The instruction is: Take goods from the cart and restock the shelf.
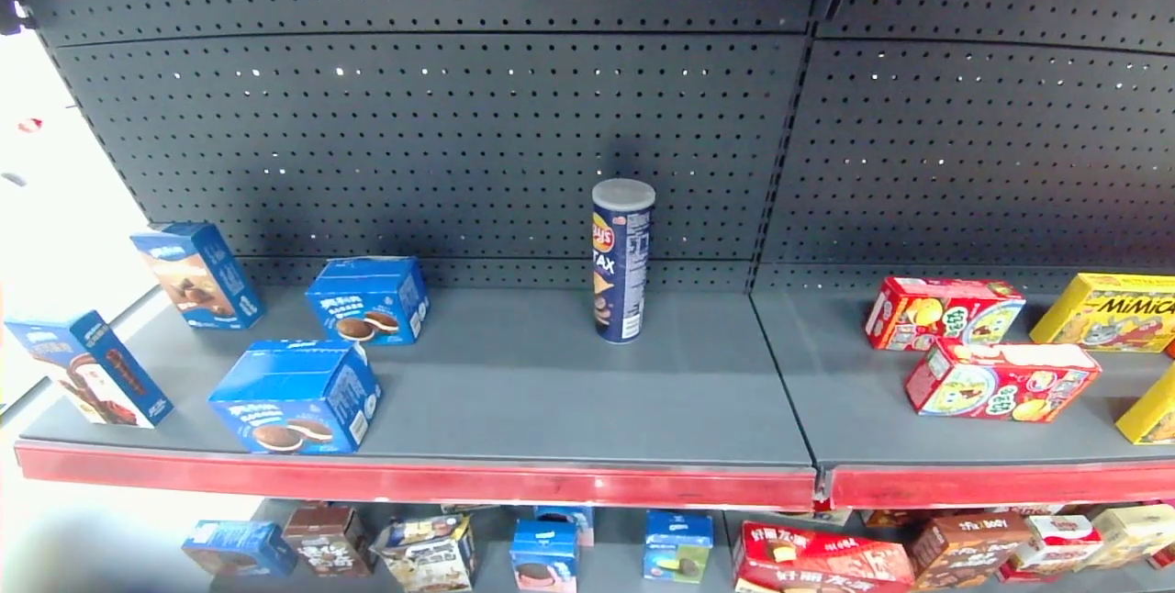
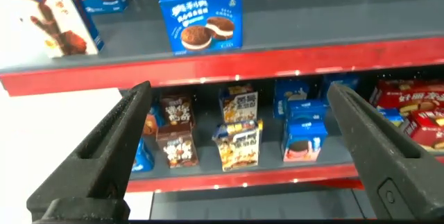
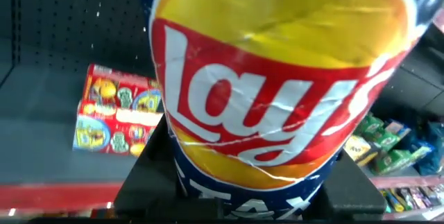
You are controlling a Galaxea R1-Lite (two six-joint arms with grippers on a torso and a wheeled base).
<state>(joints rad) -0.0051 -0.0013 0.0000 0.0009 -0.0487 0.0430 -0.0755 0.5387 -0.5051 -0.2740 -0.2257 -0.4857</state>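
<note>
Jaws of the right gripper (image 3: 246,186) clamp a yellow-red-blue cardboard chip can (image 3: 277,78), likely meant to stand beside the matching dark-blue cylindrical can (image 1: 622,260) near the back edge of the grey metal shelf (image 1: 514,391). Left gripper (image 2: 239,93) gapes empty off its red front edge.

Dark pegboard (image 1: 422,134) behind (light pinpricks thru holes); bright glare (image 1: 55,207) at left.

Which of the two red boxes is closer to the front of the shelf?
The front red box. It sits nearer the shelf's red edge, while the other red box sits behind it, closer to the pegboard wall.
</note>
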